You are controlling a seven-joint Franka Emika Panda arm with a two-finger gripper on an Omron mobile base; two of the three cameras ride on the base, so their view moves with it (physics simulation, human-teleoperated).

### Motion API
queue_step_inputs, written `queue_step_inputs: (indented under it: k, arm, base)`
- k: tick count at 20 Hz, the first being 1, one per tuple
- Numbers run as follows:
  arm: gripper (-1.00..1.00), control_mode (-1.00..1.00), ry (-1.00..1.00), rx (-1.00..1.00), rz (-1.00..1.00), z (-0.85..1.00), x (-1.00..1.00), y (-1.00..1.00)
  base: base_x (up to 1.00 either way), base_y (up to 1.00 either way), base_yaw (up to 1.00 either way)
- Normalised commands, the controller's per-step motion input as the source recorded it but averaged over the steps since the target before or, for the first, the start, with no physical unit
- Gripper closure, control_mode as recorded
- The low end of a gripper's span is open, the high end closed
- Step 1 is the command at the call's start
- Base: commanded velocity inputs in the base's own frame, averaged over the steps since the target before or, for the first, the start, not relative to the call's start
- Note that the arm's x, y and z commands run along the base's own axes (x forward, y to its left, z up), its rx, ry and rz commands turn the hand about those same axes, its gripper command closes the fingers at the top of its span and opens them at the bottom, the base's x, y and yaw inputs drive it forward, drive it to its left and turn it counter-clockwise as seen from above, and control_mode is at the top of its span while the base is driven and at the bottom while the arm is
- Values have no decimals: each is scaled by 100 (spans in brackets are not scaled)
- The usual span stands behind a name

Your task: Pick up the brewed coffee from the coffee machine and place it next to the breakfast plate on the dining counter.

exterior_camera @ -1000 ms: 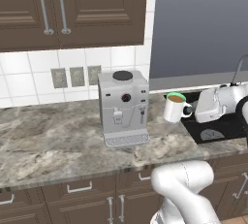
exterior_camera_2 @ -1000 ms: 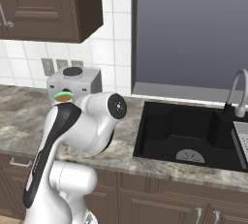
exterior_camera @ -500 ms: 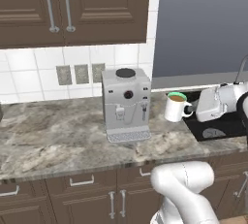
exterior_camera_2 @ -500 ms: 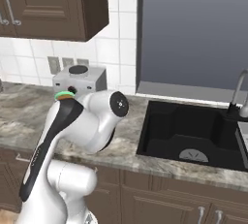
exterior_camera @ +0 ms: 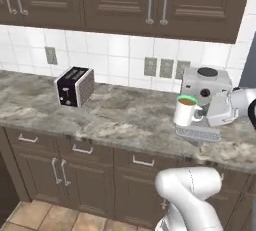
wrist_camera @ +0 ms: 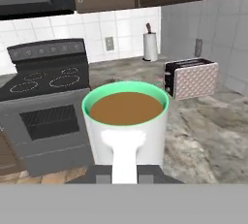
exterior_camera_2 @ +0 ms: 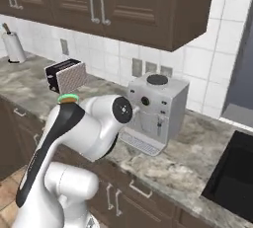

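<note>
Both base views look down from behind the arm, sharing the coffee machine (exterior_camera: 206,95) and toaster (exterior_camera: 74,86); the hand view sits close behind the mug (wrist_camera: 126,121).

White arm rises from base at lower right of left base view, bends up & reaches across, hand level w/ fingers pointing left. Gripper (exterior_camera: 201,116) closed on handle of the brewed coffee (exterior_camera: 185,111), mug upright, held in air. In hand view gripper (wrist_camera: 125,172) tips clamp the handle at bottom centre, mug (wrist_camera: 125,121) straight ahead.
</note>
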Motion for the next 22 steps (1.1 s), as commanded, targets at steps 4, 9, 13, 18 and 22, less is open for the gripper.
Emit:
queue_step_inputs:
  k: [4,9,13,18,22]
  arm:
    - [100,100,0,0,0,0,0,0]
    - [100,100,0,0,0,0,0,0]
    - [100,100,0,0,0,0,0,0]
    - [100,100,0,0,0,0,0,0]
    - [100,100,0,0,0,0,0,0]
  base:
    - [0,0,100]
    - [0,0,100]
    - [0,9,96]
    - [18,36,77]
    - [55,62,59]
